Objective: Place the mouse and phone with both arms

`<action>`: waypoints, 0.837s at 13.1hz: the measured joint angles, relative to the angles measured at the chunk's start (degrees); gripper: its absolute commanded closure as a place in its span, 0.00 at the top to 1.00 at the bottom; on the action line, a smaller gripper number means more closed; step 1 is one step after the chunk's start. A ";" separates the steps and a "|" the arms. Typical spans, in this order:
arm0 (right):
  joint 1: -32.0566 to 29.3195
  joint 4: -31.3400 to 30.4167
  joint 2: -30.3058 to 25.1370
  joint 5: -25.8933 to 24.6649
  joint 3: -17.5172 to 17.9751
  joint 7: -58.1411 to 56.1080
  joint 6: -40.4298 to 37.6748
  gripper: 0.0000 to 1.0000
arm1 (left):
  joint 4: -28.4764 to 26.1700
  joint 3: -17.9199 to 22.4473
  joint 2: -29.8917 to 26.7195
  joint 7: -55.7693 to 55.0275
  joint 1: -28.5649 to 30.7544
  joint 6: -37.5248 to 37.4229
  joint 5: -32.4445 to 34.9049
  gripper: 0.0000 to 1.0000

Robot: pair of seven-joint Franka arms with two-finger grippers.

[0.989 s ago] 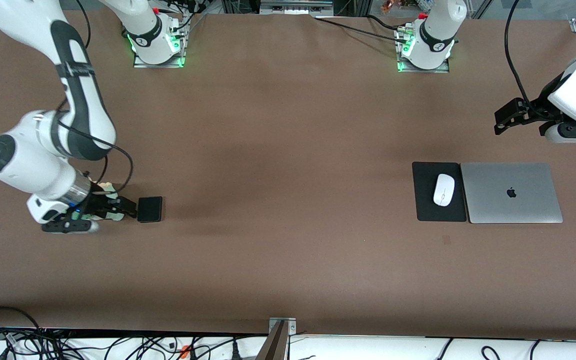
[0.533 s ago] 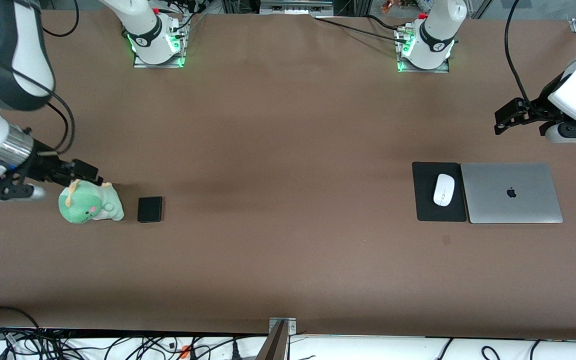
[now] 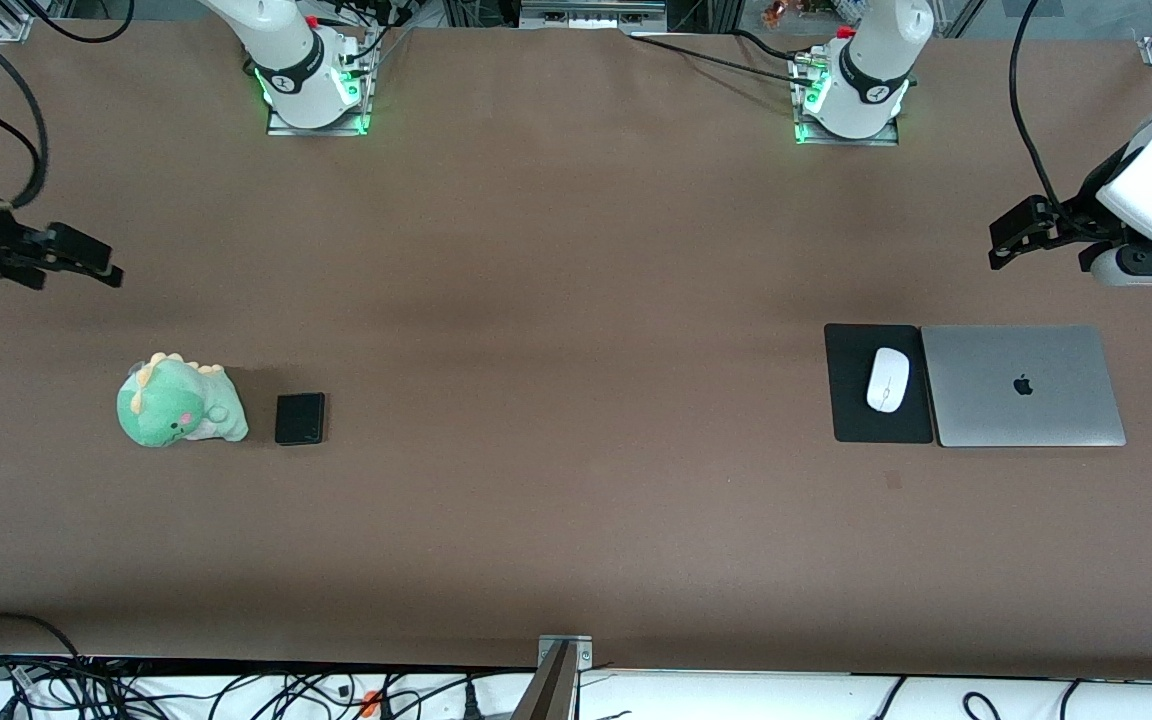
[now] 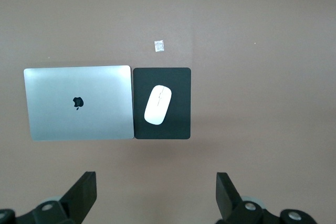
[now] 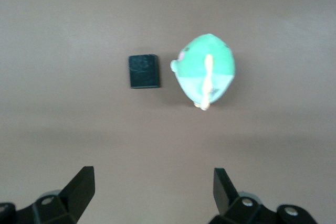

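Front view: the mouse (image 3: 887, 379) lies on the mouse pad (image 3: 851, 400) beside the laptop (image 3: 1022, 385) toward the left arm's end of the tabletop (image 3: 576, 500). The phone (image 3: 299, 418) lies just beside the dinosaur plush (image 3: 179, 403) toward the right arm's end. The left pincer (image 3: 1008, 240) and the right pincer (image 3: 96, 262) hang spread and empty over the bare tabletop at those ends.

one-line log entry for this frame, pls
mouse: on mouse pad | phone: beside dinosaur plush | left gripper: open, waiting | right gripper: open, empty
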 measured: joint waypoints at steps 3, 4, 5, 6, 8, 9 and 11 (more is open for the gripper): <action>-1.17 2.38 0.02 -3.75 2.12 0.00 -1.21 1.00 | 0.00 0.00 0.00 0.00 0.00 0.00 0.00 1.00; -1.17 3.30 0.07 -4.30 2.34 0.01 -1.14 1.00 | 0.00 0.00 0.00 0.00 0.00 0.01 0.00 1.00; -1.17 4.71 0.13 -4.42 2.44 0.00 -1.13 1.00 | 0.01 0.00 0.00 0.00 0.00 0.02 0.00 1.00; -1.17 6.05 0.15 -4.42 2.48 0.01 -1.15 1.00 | 0.01 0.00 0.00 0.00 0.00 0.03 0.00 1.00; -1.17 7.36 0.18 -4.42 2.49 0.01 -1.15 1.00 | 0.01 0.00 0.00 0.00 0.00 0.04 0.00 1.00; -1.17 7.43 0.32 -4.42 2.50 0.02 -1.14 1.00 | 0.01 0.00 0.00 0.00 0.00 0.04 0.00 1.00; -1.17 7.44 0.81 -4.42 2.58 0.02 -1.11 1.00 | 0.01 0.00 0.00 0.00 0.00 0.04 0.00 1.00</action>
